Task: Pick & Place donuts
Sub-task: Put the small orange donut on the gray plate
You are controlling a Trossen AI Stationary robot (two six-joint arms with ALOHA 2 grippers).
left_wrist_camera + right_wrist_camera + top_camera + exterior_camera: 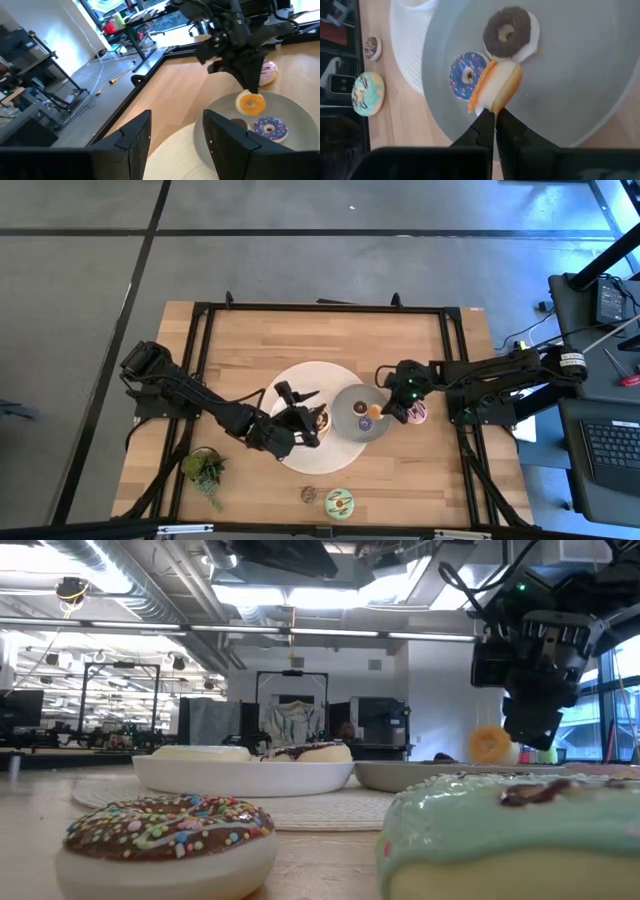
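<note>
Orange mini donut point(496, 86) pinched by its edge in the closed right pincer point(494, 116) above the grey dish point(580, 75), purple donut point(466, 75) and brown donut point(511, 31) lying in it, left pincer point(172, 132) held open over the white dish point(300, 380), green-iced donut point(338, 501) left on the bench's point(260, 340) near edge

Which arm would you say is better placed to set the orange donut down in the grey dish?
Right: its gripper already pinches the orange donut just above the grey dish; the left gripper is open, empty.

Green-iced donut point(510, 840) cut off by low view's edge; left arm's end effector point(300, 420) tips indistinct overhead.
</note>
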